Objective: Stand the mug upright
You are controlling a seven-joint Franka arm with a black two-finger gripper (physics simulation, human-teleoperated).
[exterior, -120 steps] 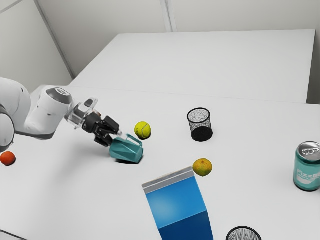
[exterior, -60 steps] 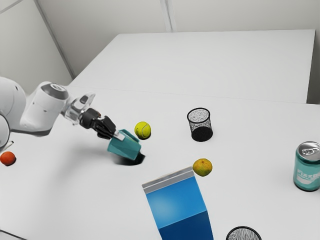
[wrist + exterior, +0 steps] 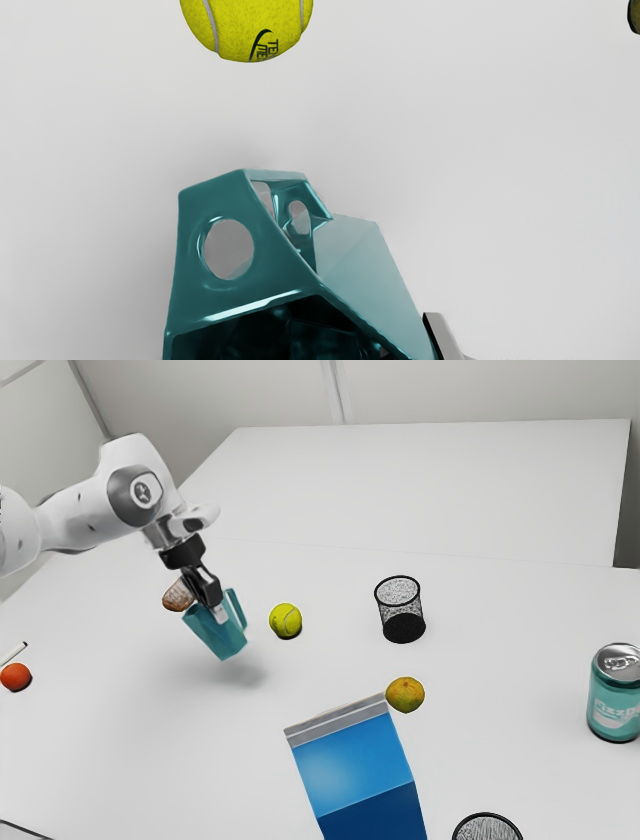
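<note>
Mug of glossy, faceted teal [image 3: 217, 630] hung in the grip of the black two-finger hand [image 3: 220, 616], its open rim up by the fingers and its base angled down toward the exterior view's right. The hand was closed on the mug's wall: a pale grey fingertip [image 3: 443, 335] stood against the outside, and its partner, which I could not make out, was presumably inside the rim. A second earlier the mug had been lying on its side on the white tabletop [image 3: 500, 620]; since then it had been raised, carried toward the exterior view's left and swung much nearer to vertical, with a soft shadow now beneath it. That was real headway, though it leaned yet and had nothing under its base. I judged that it wanted the rest of the tilt taken out, then a gentle lowering until the base met the surface flat; let go at this slant, it could well topple again. Close by, partly behind the hand, lay a brown, rough-looking object [image 3: 177, 596], and on the handle's side sat a yellow-green tennis ball [image 3: 286, 620], near but apart. Farther off, the black mesh cup [image 3: 400, 610] and mottled orange-yellow fruit [image 3: 405, 695] had stayed put, as had the teal-and-silver drink can [image 3: 615, 695], farthest away.
</note>
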